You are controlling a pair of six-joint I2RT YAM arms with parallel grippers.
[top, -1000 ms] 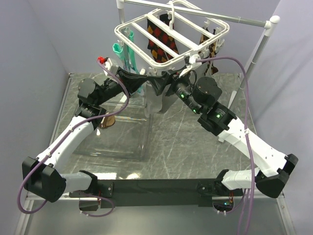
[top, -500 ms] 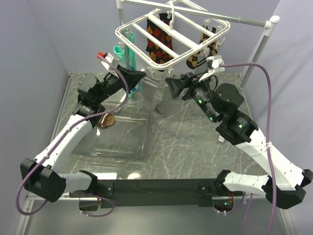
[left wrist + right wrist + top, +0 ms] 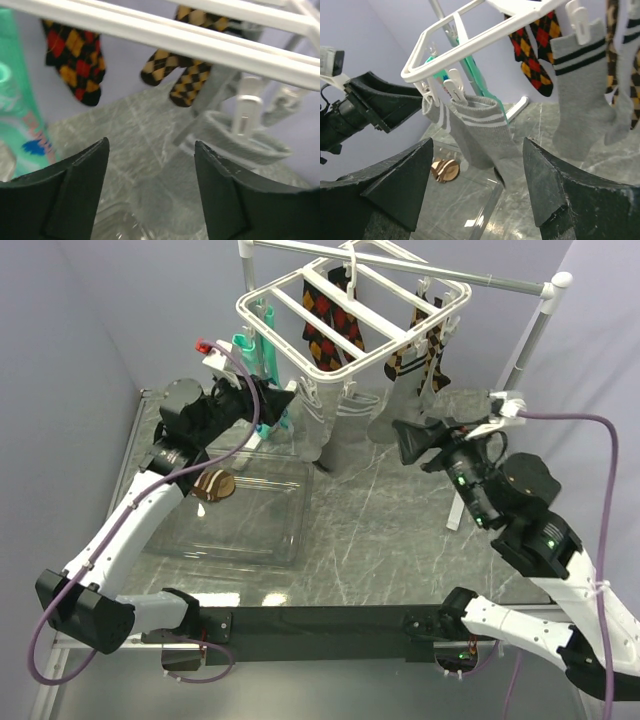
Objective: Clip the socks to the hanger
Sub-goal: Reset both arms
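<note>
The white hanger [image 3: 340,315] hangs from the rail at the back. Two grey socks [image 3: 316,435] with two white stripes at the cuff dangle from two clips at the hanger's near-left corner [image 3: 482,127], each cuff pinched by a white clip [image 3: 247,107]. Another grey sock [image 3: 580,95], with dark stripes, hangs clipped further right. My left gripper [image 3: 283,397] is open just left of the white-striped socks and holds nothing [image 3: 151,145]. Open and empty too, my right gripper [image 3: 402,440] is well to the right of those socks and faces them [image 3: 478,142].
Argyle socks [image 3: 75,55] and teal patterned socks [image 3: 250,350] also hang from the frame. A clear tray [image 3: 250,525] lies on the marble table with a brown striped sock [image 3: 215,483] in it. The metal rail stand's white post [image 3: 530,340] rises at the right.
My left gripper opened and drew back left from the socks. The right arm pulled away to the right and nearer. The grey socks now hang from the clips by themselves.
</note>
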